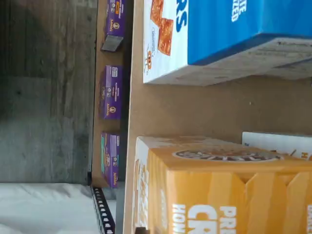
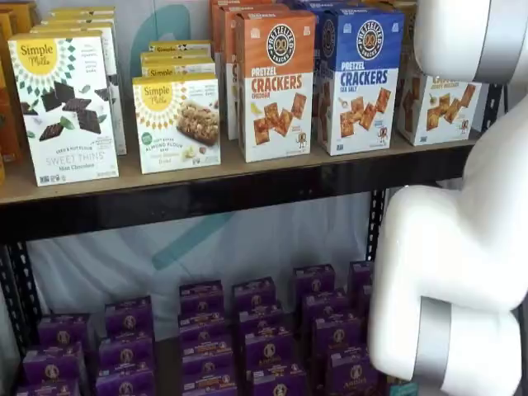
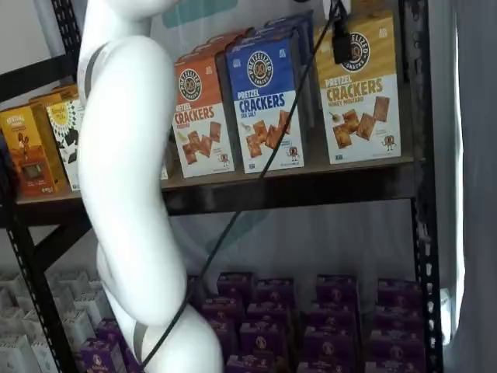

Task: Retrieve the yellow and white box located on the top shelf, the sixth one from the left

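Observation:
The yellow and white box stands at the right end of the top shelf, right of a blue box. It also shows in a shelf view, partly behind my white arm. In the wrist view its yellow top is close below the camera, with the blue box across a gap of bare board. My gripper shows only as a black piece with a cable, hanging from the top edge in front of the yellow box's upper part. No gap or grip can be made out.
An orange Pretzel Crackers box and white Simple Mills boxes stand further left. Several small purple boxes fill the lower level. A black upright borders the shelf on the right. My arm blocks much of one shelf view.

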